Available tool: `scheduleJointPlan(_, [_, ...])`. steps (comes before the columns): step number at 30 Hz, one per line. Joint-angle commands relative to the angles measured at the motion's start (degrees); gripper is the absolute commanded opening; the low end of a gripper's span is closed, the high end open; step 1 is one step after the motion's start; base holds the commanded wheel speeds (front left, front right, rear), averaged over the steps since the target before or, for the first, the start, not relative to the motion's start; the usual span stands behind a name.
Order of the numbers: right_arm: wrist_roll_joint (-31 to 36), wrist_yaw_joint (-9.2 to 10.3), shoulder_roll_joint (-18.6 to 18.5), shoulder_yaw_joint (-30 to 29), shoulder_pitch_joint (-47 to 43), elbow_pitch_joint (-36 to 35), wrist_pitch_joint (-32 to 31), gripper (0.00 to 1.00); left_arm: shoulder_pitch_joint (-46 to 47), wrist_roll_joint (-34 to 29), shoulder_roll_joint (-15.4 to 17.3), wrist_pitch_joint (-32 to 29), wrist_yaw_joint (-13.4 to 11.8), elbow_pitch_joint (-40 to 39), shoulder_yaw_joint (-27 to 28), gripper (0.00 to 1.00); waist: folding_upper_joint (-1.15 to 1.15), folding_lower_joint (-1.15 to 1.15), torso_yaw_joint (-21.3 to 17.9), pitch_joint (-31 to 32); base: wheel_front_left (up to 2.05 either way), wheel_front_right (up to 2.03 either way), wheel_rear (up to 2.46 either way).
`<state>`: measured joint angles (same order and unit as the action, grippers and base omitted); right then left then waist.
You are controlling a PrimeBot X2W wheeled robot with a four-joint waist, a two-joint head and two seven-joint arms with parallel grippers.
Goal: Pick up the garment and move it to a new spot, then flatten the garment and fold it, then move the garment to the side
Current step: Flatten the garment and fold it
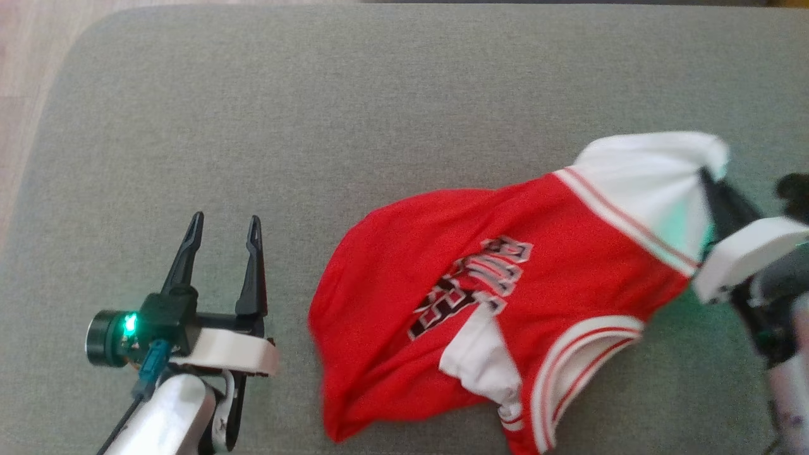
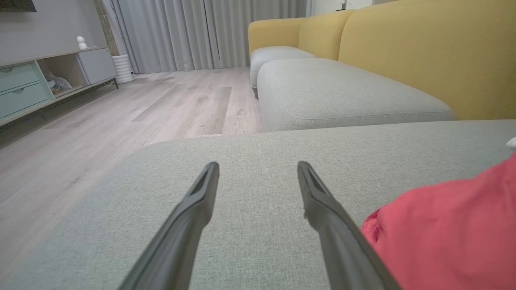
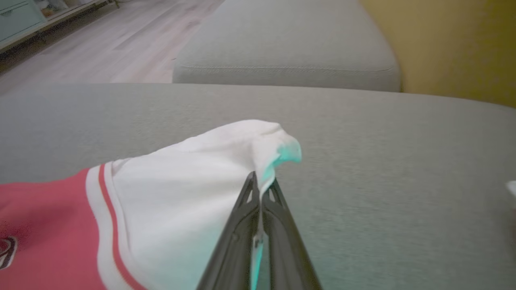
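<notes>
Jaws of the right gripper [image 3: 262, 183] clench a white corner of the crumpled red-and-white fabric jersey [image 1: 392, 284] on the grey-green sofa cushion [image 1: 379, 95], while those of the left gripper [image 1: 224, 230] gape empty beside it.

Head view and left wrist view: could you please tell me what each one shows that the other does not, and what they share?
Head view, against the left wrist view: the right claw shut on the white sleeve of the jersey, and its lettering. Left wrist view, against the head view: a yellow sofa back, curtains and a cabinet. Both: the open left claw, the jersey's red body and the grey cushion.
</notes>
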<state>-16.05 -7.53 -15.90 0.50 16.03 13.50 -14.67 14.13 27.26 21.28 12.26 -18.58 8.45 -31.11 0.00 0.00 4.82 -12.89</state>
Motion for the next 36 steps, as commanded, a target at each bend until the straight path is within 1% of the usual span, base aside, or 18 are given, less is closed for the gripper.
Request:
scheduleJointPlan(1, [0.0, 0.04, -2.0, -0.2, 2.3, -2.0, 0.8, 0.00, 2.3, 0.2, 1.1, 0.8, 0.1, -1.4, 2.6, 1.00, 0.00, 0.00, -0.2, -0.2, 0.00, 0.00, 0.00])
scheduleJointPlan(6, [0.9, 0.04, -7.6, -3.3, 6.5, 2.5, 2.8, 0.00, 3.1, 0.1, 0.7, 0.9, 0.3, -1.4, 2.1, 1.00, 0.00, 0.00, 0.2, -1.0, 0.00, 0.00, 0.00])
scheduleJointPlan(8, [0.9, 0.04, -9.7, -2.9, 8.3, 4.8, 4.9, 0.00, 3.4, 0.1, 0.4, 0.9, 0.5, -1.1, 1.9, 1.00, 0.00, 0.00, 0.5, -1.4, 0.00, 0.00, 0.00])
scheduleJointPlan(11, [0.2, 0.04, -11.5, -1.4, 10.5, 9.7, 8.0, 0.00, 3.6, 0.3, 0.1, 1.0, 0.5, -0.6, 1.8, 1.00, 0.00, 0.00, 0.8, -1.7, 0.00, 0.00, 0.00])
scheduleJointPlan(12, [-0.2, 0.04, -11.6, -1.1, 11.1, 11.8, 8.4, 0.38, 3.6, 0.3, 0.0, 1.1, 0.5, -0.4, 1.8, 1.00, 0.00, 0.00, 0.9, -1.8, 0.00, 0.00, 0.00])
scheduleJointPlan(13, [-0.3, 0.04, -11.5, -0.8, 11.5, 13.7, 9.1, 1.00, 3.6, 0.4, -0.1, 1.2, 0.5, -0.3, 1.7, 1.00, 0.00, 0.00, 1.0, -1.9, 0.00, 0.00, 0.00])
scheduleJointPlan(15, [-0.6, 0.04, -10.9, -0.8, 12.1, 16.8, 10.7, 1.00, 3.6, 0.5, -0.3, 1.3, 0.6, -0.1, 1.7, 1.00, 0.00, 0.00, 1.2, -1.8, 0.00, 0.00, 0.00])
scheduleJointPlan(17, [-1.1, 0.04, -10.0, -0.9, 12.3, 18.4, 13.1, 1.00, 3.4, 0.5, -0.4, 1.4, 0.6, 0.2, 1.7, 1.00, 0.00, 0.00, 1.2, -1.6, 0.00, 0.00, 0.00])
scheduleJointPlan(19, [-1.4, 0.04, -8.7, -1.1, 12.2, 18.3, 15.6, 1.00, 3.0, 0.7, -0.3, 1.5, 0.5, 0.4, 1.8, 1.00, 0.00, 0.00, 0.9, -1.3, 0.00, 0.00, 0.00])
scheduleJointPlan(21, [-1.8, 0.04, -7.3, -0.5, 11.6, 16.4, 17.8, 1.00, 2.5, 0.9, 0.0, 1.6, 0.4, 0.6, 2.1, 1.00, 0.00, 0.00, 0.4, -0.8, 0.00, 0.00, 0.00])
scheduleJointPlan(25, [-1.7, 0.04, -4.8, 0.6, 8.1, 9.4, 20.5, 1.00, 1.5, 1.2, 0.7, 1.3, -0.1, 0.6, 2.4, 1.00, 0.00, 0.00, -0.5, 0.4, 0.00, 0.00, 0.00])
scheduleJointPlan(28, [-1.2, 0.04, -2.4, 0.5, 3.5, 2.3, 20.5, 1.00, 1.0, 1.2, 1.3, 0.8, -0.6, 0.2, 2.5, 1.00, 0.00, 0.00, -1.1, 1.2, 0.00, 0.00, 0.00])
scheduleJointPlan(36, [0.8, 0.04, 6.1, -0.8, -11.2, -16.2, 15.5, 1.00, 0.0, 1.3, 3.2, -1.0, -1.5, -1.3, 2.8, 1.00, 0.00, 0.00, -2.7, 2.8, 0.00, 0.00, 0.00])
